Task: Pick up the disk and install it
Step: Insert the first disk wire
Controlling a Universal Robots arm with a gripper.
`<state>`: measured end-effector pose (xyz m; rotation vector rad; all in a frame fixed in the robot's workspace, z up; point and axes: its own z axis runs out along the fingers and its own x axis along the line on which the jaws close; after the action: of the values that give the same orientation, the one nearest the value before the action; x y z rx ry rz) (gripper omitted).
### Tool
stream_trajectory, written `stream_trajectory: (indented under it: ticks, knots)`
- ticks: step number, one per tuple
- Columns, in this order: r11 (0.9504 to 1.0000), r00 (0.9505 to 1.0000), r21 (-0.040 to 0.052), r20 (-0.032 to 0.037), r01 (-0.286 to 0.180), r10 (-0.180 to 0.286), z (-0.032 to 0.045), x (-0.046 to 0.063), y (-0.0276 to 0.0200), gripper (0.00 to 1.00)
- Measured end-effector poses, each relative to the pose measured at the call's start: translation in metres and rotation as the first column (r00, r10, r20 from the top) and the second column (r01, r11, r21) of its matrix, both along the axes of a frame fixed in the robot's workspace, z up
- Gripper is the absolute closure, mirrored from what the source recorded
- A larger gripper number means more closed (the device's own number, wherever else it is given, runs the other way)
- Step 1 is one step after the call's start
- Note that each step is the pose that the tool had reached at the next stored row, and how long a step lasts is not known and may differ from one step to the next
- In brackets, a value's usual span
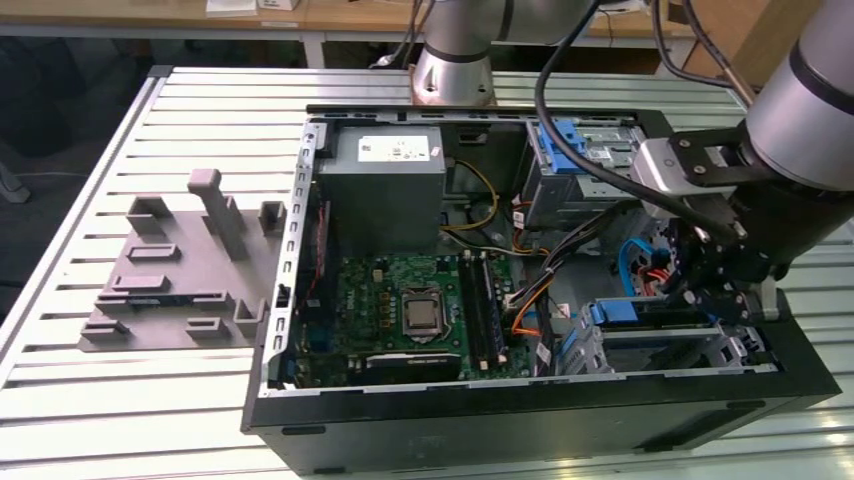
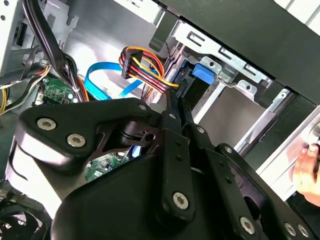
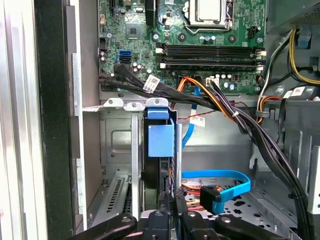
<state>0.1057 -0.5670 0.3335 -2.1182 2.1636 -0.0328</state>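
The disk (image 1: 654, 318), dark with blue carrier rails, sits edge-on in the metal bay at the open computer case's corner on the exterior view's right. Its blue end tab (image 3: 161, 141) shows in the first wrist view, and in the second wrist view the same blue tab (image 2: 202, 73) lies beside the bay's metal frame. My gripper (image 1: 721, 295) hangs over the disk's end nearest the case wall. The black fingers (image 3: 163, 202) are close together and reach the disk's near end. In the second wrist view my gripper (image 2: 176, 100) points at the bay with nothing visible between the fingers.
A cable bundle (image 3: 235, 115) and a blue flat cable (image 3: 220, 180) run beside the bay. The motherboard (image 1: 414, 310), grey power-supply box (image 1: 387, 190) and blue-latched drive cage (image 1: 581, 160) fill the case. A grey fixture (image 1: 180, 265) lies on the table. A hand (image 2: 307, 172) is near the case wall.
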Motion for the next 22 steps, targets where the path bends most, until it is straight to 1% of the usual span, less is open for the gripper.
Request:
stream_trajectory:
  ticks: [4,10,17,18,19,22]
  knots:
    - [1.0,1.0,0.0017,0.0001,0.0,0.0,-0.0016,0.0,-0.0006,0.84]
    - [1.0,1.0,0.0018,-0.0006,0.0,0.0,-0.0044,0.0,-0.001,0.84]
    - [1.0,1.0,0.0026,-0.0011,0.0,0.0,-0.0052,0.0,-0.0013,0.84]
    - [1.0,1.0,0.0012,-0.0009,0.0,0.0,-0.0044,0.0,-0.0013,0.83]
    - [1.0,1.0,0.0,-0.001,0.0,0.0,-0.0034,0.0,-0.0013,0.76]
    - [1.0,1.0,-0.0017,-0.0017,0.0,0.0,-0.0004,0.0,-0.0012,0.76]
